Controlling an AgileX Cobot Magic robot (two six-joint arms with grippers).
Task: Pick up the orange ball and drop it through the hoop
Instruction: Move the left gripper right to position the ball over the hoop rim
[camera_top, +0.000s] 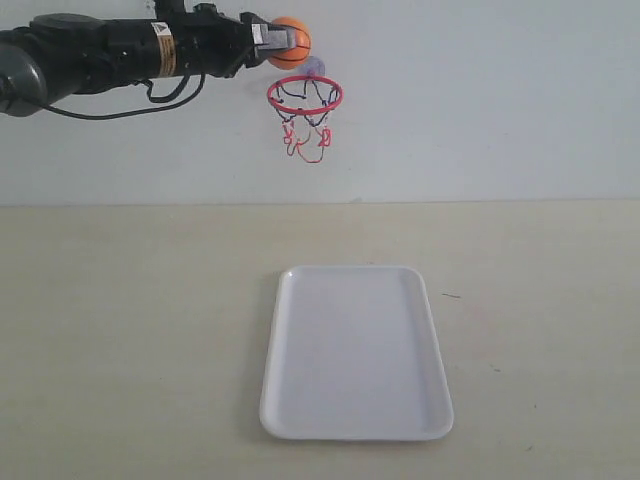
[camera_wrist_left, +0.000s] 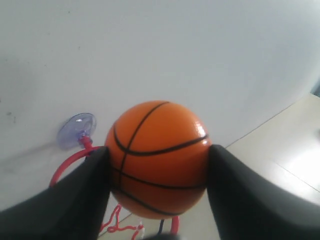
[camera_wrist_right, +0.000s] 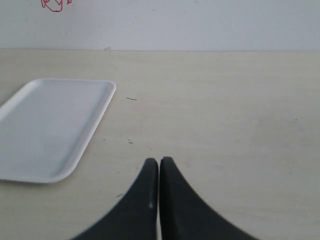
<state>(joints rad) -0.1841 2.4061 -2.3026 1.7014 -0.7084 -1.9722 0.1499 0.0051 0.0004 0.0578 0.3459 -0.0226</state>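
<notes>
The orange ball (camera_top: 291, 42) (camera_wrist_left: 157, 157), with thin black seams, is held high against the wall, just above the left part of the hoop (camera_top: 304, 97). My left gripper (camera_top: 282, 40) (camera_wrist_left: 157, 165) is shut on it, one dark finger on each side. The hoop's red rim (camera_wrist_left: 75, 159) and clear suction cup (camera_wrist_left: 76, 130) show behind and below the ball, with net strings (camera_top: 306, 135) hanging down. My right gripper (camera_wrist_right: 159, 162) hovers low over the table, shut with nothing between its fingers; it is out of the exterior view.
A white tray (camera_top: 355, 350) (camera_wrist_right: 50, 125) lies on the beige table (camera_top: 120, 330), below the hoop. The white wall (camera_top: 480, 100) stands right behind the hoop.
</notes>
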